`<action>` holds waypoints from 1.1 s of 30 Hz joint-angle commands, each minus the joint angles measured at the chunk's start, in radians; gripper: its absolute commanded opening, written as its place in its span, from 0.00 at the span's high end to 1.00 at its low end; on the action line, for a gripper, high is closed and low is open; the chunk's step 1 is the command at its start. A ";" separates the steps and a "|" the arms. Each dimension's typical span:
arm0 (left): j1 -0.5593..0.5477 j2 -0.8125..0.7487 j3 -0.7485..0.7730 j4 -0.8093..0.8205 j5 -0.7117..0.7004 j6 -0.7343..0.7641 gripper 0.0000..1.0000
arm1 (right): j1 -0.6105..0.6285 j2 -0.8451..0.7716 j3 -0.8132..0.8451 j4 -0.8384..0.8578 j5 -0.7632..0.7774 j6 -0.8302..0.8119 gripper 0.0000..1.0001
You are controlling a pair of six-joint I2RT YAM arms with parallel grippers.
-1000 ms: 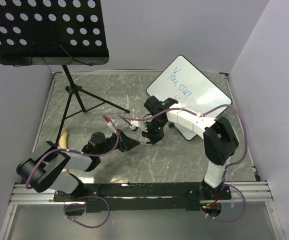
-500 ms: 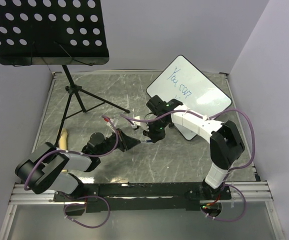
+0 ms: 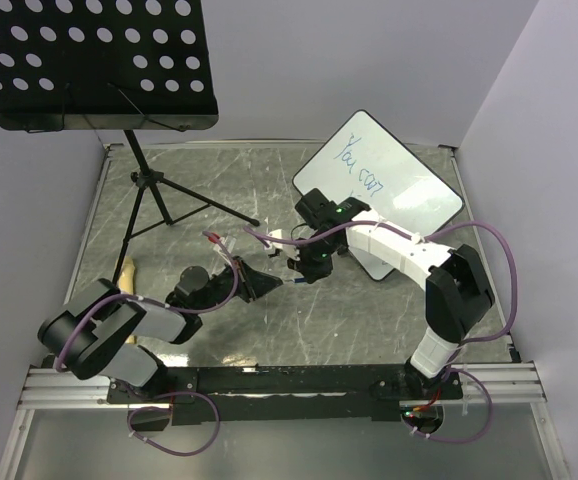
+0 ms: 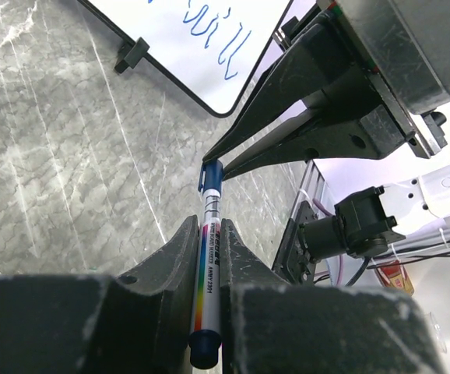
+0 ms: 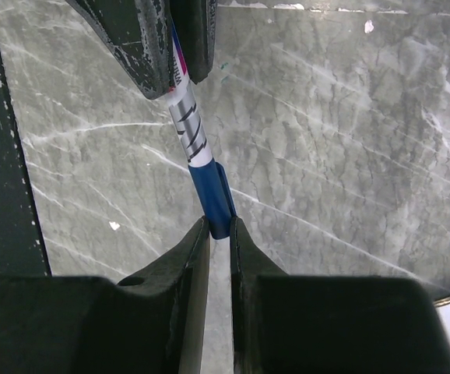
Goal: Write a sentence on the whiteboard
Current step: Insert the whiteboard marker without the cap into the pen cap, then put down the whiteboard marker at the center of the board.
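The grey, veined marble table (image 3: 219,190) fills the middle of the frame, and a black perforated music-stand tray (image 3: 89,60) overhangs its upper left. The glossy whiteboard (image 3: 409,185), round-cornered and thin-framed, sits askew at upper right, bearing thin blue words (image 3: 359,165). At centre, the left pincer (image 4: 207,234) clamps a slim white marker (image 4: 209,269). The right pincer (image 5: 219,230) pinches the marker's blue cap (image 5: 212,195).

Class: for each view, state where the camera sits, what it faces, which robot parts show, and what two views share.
Top external: above, behind the bases, looking down on table and whiteboard; both arms show.
Left wrist: on the left arm, facing the whiteboard past the left gripper, shut on the marker.
Right wrist: faces the table past the right gripper, pinching the blue cap.
Shared: both wrist views show marker and cap.
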 commanded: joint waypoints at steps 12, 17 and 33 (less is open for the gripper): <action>-0.018 -0.204 -0.005 -0.229 -0.048 0.079 0.99 | 0.003 -0.064 -0.001 0.157 -0.333 -0.005 0.42; 0.031 -0.252 -0.037 -0.274 -0.016 0.092 0.99 | -0.061 -0.115 0.011 0.107 -0.336 -0.006 0.00; 0.091 -0.039 -0.042 -0.117 0.039 0.095 0.99 | -0.261 -0.298 -0.047 0.085 -0.374 0.089 0.00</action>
